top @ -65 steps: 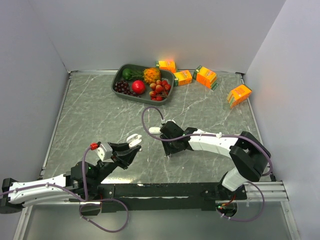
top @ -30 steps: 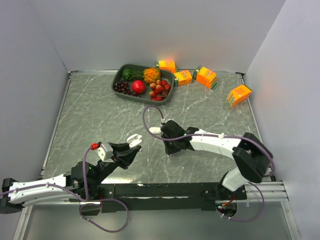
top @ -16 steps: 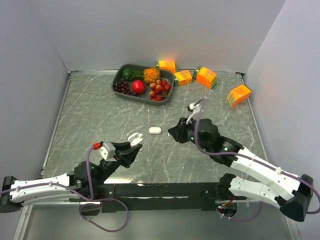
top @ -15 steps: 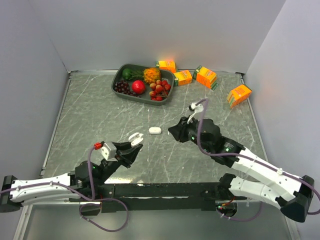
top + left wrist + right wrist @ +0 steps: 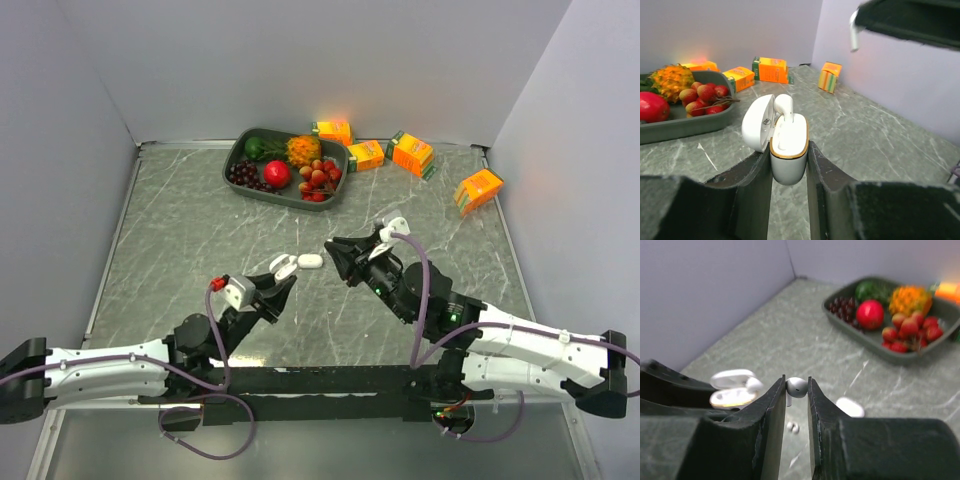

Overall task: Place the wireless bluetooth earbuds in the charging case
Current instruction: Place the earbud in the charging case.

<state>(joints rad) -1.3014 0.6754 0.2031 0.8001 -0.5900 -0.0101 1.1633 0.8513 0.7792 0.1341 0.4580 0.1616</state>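
My left gripper point(image 5: 789, 150) is shut on the body of an open white charging case point(image 5: 788, 145) with a gold rim, lid point(image 5: 758, 122) tipped back to the left. One stemmed earbud point(image 5: 784, 105) stands in it. My right gripper point(image 5: 796, 387) is shut on a second stemmed white earbud point(image 5: 797, 387), held in the air just right of that case point(image 5: 735, 390). In the top view the left gripper point(image 5: 280, 275) and right gripper point(image 5: 330, 246) face each other closely. Two tiny rounded earbuds point(image 5: 792, 427) lie on the table below.
A closed white case point(image 5: 310, 261) lies on the marble table between the grippers. A dark tray of fruit point(image 5: 232, 160) sits at the back, with several orange cartons point(image 5: 413, 153) to its right and one point(image 5: 477, 190) near the right wall.
The right arm has lifted off the table and swung the earbud toward the open case. The left arm has pushed the case forward and to the right.
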